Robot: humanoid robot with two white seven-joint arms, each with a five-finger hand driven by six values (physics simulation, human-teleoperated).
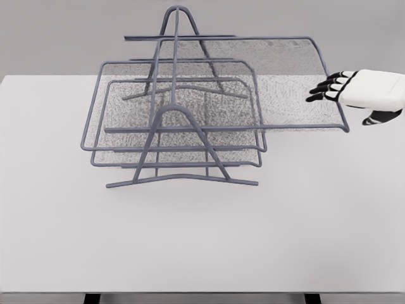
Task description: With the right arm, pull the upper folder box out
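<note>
Toward the desk's right edge, the right hand hangs loosely open, gripping nothing, fingertips seemingly at the upper folder box's right rim, which juts rightward from its rack.

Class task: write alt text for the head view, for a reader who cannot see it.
A white robot right hand, fingers spread, touches the right edge of the upper mesh tray, which sticks out to the right of a grey wire rack on a white table.
</note>
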